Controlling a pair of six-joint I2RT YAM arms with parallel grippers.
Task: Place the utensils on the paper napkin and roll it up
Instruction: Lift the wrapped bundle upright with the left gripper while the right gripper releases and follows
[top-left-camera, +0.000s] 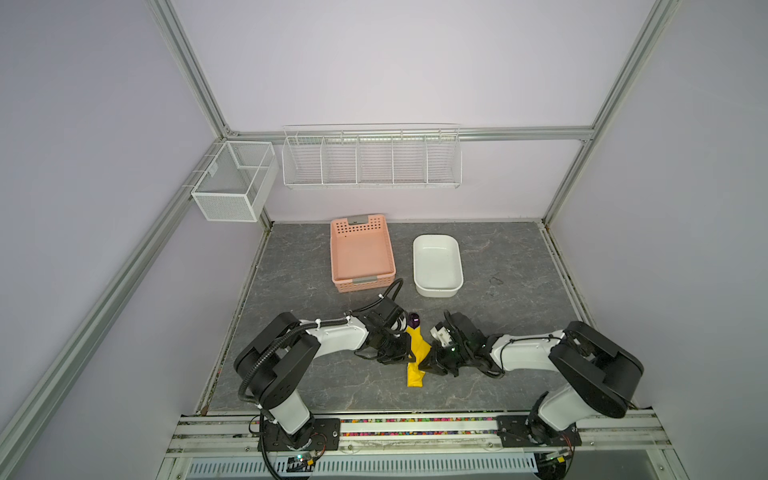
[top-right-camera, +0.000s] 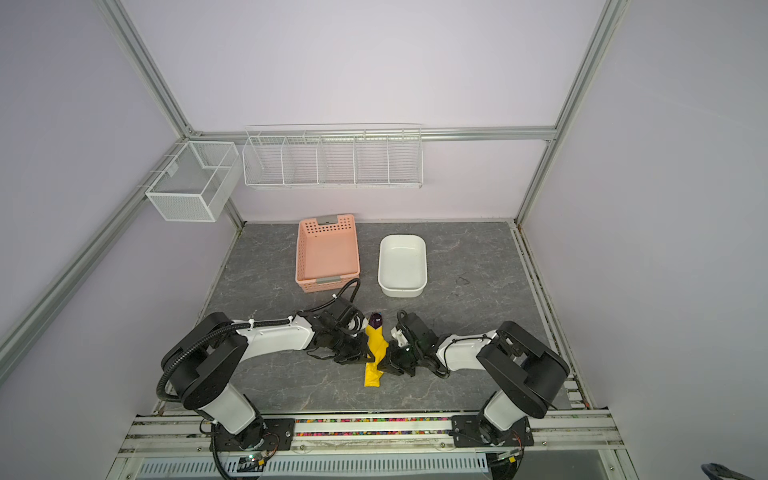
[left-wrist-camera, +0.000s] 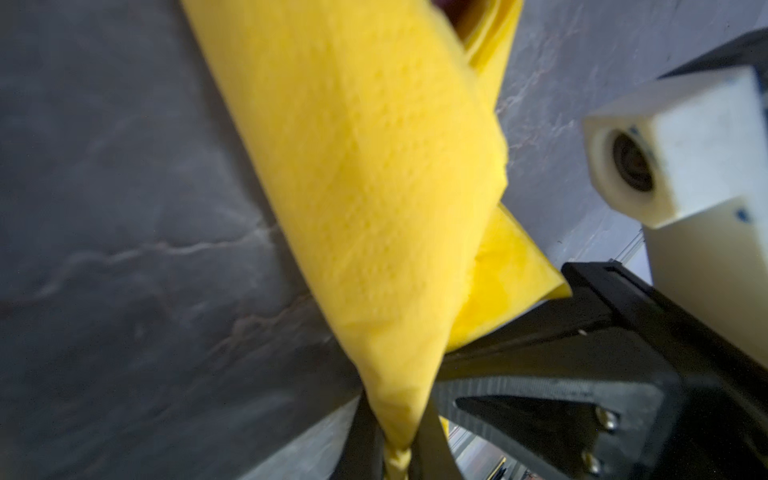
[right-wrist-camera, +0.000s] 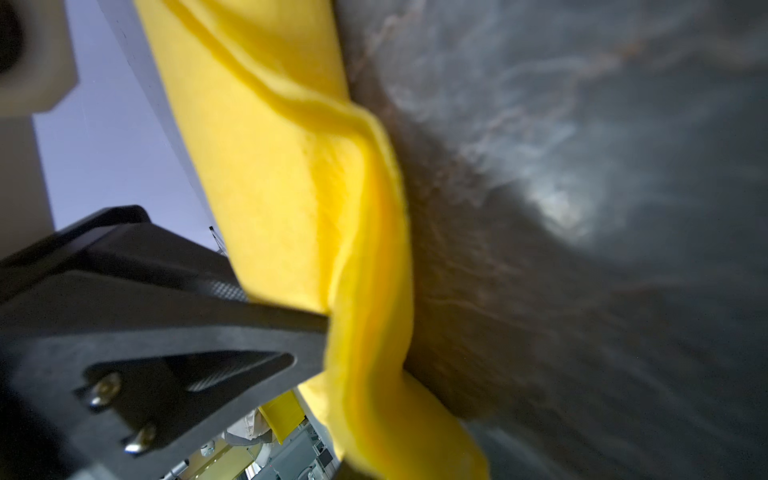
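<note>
My left gripper (left-wrist-camera: 399, 451) and right gripper (top-left-camera: 424, 366) both pinch the paper napkin (top-left-camera: 418, 345), a rumpled yellow roll between them

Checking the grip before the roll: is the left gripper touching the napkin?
Touching. The left wrist view shows a corner of the napkin pinched inside the shut left gripper.

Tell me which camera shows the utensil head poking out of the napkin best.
Both top views: the purple utensil head pokes clear of the napkin at its far end. The left wrist view catches a dark sliver; the right wrist shows only napkin.
</note>
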